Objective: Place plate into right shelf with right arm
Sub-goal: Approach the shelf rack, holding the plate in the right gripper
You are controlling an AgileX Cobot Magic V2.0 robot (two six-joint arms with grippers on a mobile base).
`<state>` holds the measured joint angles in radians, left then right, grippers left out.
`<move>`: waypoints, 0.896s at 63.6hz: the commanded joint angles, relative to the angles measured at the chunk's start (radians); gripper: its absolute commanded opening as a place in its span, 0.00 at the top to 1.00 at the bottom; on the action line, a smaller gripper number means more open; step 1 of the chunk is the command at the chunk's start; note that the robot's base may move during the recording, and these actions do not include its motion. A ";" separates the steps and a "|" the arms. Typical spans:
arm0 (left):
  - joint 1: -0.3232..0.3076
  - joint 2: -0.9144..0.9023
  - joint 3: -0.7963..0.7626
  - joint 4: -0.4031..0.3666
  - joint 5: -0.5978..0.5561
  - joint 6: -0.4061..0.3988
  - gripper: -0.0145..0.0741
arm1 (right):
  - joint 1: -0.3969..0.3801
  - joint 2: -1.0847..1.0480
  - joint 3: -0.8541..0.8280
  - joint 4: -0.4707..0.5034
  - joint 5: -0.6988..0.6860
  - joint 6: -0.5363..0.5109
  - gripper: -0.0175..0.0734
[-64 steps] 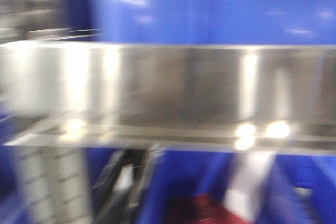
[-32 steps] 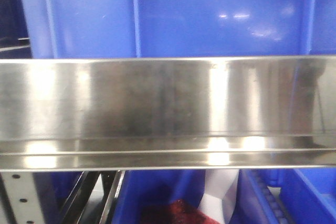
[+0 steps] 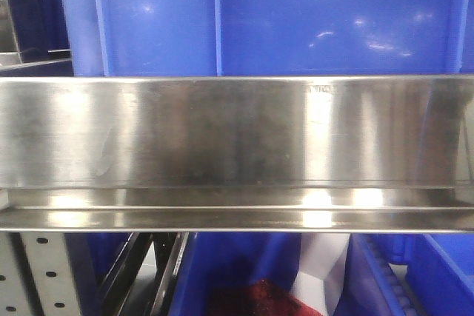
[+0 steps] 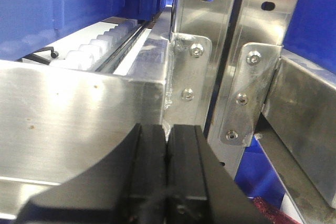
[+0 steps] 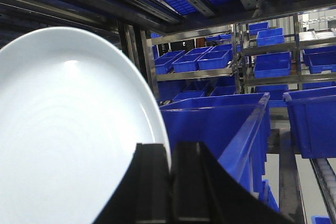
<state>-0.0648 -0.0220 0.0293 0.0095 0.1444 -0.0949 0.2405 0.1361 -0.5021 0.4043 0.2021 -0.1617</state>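
Note:
In the right wrist view the white plate [image 5: 68, 140] fills the left half, held on edge. My right gripper [image 5: 169, 153] is shut on the plate's rim, one black finger on each side. The right shelf's shiny steel front lip [image 3: 237, 135] spans the front view, close up, with a blue bin [image 3: 274, 16] standing on the shelf above it. In the left wrist view my left gripper [image 4: 167, 135] is shut with nothing between its black fingers, close to a steel shelf corner [image 4: 152, 93]. Neither arm shows in the front view.
Bolted steel uprights [image 4: 197, 51] stand just beyond the left gripper. A perforated grey upright [image 3: 41, 271] and more blue bins [image 3: 437, 271] sit below the lip. In the right wrist view a blue bin [image 5: 220, 129] is right beside the plate, with further racks of bins [image 5: 273, 61] behind.
The front view has sharpened from blurred to still. The shelf lip and blue bin have slid slightly rightward in the frame.

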 commanded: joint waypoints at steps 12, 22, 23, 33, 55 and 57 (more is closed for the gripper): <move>-0.007 0.002 0.012 -0.002 -0.089 -0.006 0.89 | -0.003 0.018 -0.026 0.002 -0.094 -0.005 0.75; -0.007 0.002 0.012 -0.002 -0.089 -0.006 0.89 | -0.003 0.018 -0.026 0.002 -0.093 -0.005 0.75; -0.007 0.002 0.012 -0.002 -0.089 -0.006 0.89 | -0.003 0.018 -0.026 0.002 -0.093 -0.005 0.75; -0.007 0.002 0.012 -0.002 -0.089 -0.006 0.89 | -0.003 0.018 -0.026 0.003 -0.111 -0.005 0.75; -0.007 0.002 0.012 -0.002 -0.089 -0.006 0.89 | -0.003 0.074 -0.239 0.053 -0.158 0.005 0.75; -0.007 0.002 0.012 -0.002 -0.089 -0.006 0.89 | -0.003 0.101 -0.269 0.053 -0.149 0.006 0.75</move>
<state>-0.0648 -0.0220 0.0293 0.0095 0.1439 -0.0949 0.2405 0.1721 -0.6801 0.4414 0.1369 -0.1596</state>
